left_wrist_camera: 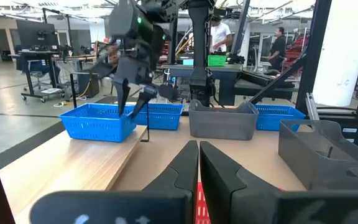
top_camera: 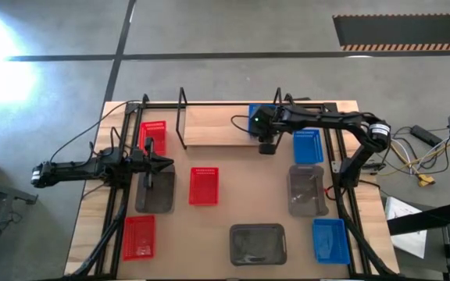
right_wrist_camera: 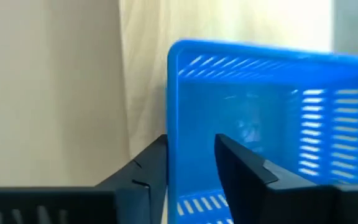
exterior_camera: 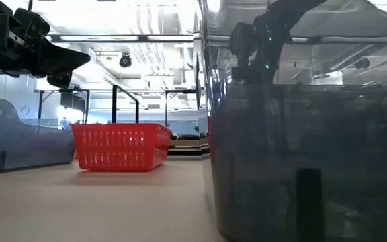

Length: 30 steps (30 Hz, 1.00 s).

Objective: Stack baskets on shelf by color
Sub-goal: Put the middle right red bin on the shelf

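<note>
Wooden tabletop (top_camera: pixel 225 215) stands on grey concrete floor (top_camera: pixel 233 78) with black tape lines.

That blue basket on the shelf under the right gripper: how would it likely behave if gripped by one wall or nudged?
The blue basket looks like thin slotted plastic, so probably light and stiff. The right gripper straddles one wall, jaws apart; gripped there, it may hang tilted. Empty on the smooth shelf, it would likely slide, not tip.

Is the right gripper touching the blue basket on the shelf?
Cannot tell. In the right wrist view the right gripper straddles one wall of the blue basket, fingers open, but no view shows contact or a gap plainly.
</note>
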Motion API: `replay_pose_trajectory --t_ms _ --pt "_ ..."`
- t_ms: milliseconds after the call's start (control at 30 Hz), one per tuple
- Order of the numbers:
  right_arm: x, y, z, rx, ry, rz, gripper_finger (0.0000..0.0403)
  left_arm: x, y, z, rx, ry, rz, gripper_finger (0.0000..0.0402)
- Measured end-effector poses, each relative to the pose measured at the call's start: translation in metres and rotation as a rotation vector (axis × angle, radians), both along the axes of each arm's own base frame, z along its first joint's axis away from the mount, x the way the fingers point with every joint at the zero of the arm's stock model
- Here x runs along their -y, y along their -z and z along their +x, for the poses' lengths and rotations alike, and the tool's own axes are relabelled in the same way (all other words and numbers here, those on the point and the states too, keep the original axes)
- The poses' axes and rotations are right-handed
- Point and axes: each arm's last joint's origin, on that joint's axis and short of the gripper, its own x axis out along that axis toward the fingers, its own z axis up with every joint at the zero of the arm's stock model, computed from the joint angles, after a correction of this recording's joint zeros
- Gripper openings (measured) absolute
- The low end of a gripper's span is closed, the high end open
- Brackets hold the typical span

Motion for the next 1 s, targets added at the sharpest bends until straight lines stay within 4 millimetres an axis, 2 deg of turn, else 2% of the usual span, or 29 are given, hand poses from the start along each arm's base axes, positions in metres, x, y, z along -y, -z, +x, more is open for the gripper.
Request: replay_pose_trajectory --t_ms 200,367,567,700,800,900,1000 --pt "-0.015 -0.032 0.014 0.071 -0.003 0.004 0.0149 0.000 0.000 0.000 0.000 0.000 0.000 0.0000" --pt "-0.050 -0.042 0.028 0.118 -0.075 0.019 0.0141 0.000 0.000 0.000 0.000 0.000 0.000 0.0000" --pt "-0.114 -0.030 0.043 0.221 -0.146 0.088 0.0121 0.000 0.000 0.000 0.000 0.000 0.000 0.0000" --pt "-0.161 -0.021 0.053 0.400 -0.194 0.158 0.0108 0.000 0.000 0.000 0.000 0.000 0.000 0.0000" --pt "-0.190 -0.014 0.062 0.559 -0.235 0.207 0.0101 0.000 0.000 0.000 0.000 0.000 0.000 0.0000" --pt "-0.210 -0.006 0.071 0.645 -0.293 0.219 0.0098 0.000 0.000 0.000 0.000 0.001 0.000 0.0000" --pt "-0.220 0.004 0.080 0.634 -0.333 0.206 0.0105 0.000 0.000 0.000 0.000 0.000 0.000 0.0000"
